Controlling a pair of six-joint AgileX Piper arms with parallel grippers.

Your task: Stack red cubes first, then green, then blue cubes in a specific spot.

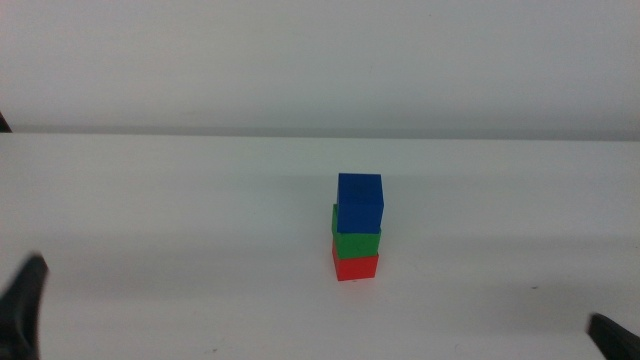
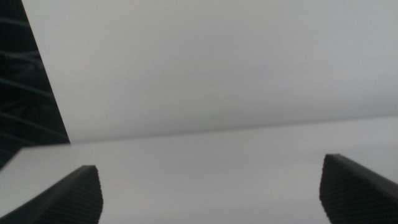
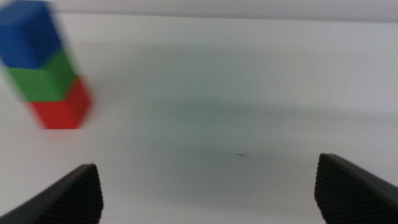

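Left gripper (image 1: pixel 22 305) low at the left edge of the middle view, only a dark tip showing; jaws spread wide in its own wrist view (image 2: pixel 211 193), nothing between them but bare white table (image 2: pixel 211 162); well apart from the cubes.

Centre of the table (image 1: pixel 180 200), slightly right of middle: one stack of three, standing upright on plain white surface; red cube (image 1: pixel 356 265) at the bottom, touching the table; green cube (image 1: pixel 356 241) on the red one; blue cube (image 1: pixel 360 202) on top, set a little toward the right and far side, so a sliver of green top peeking out at the left; not quite flush, but each cube resting on the one below; faint shadow beside the stack.

Right gripper (image 1: pixel 612 332) low at the right edge of the middle view, dark tip only; released, jaws wide apart in its wrist view (image 3: pixel 208 193), holding nothing; same stack seen there, blurred: blue cube (image 3: pixel 28 34) over green cube (image 3: pixel 46 78) over red cube (image 3: pixel 62 109); edges smeared, possibly motion blur, so exact alignment hard to judge from that view; stack well clear of both jaws, open table (image 3: pixel 249 93) between.
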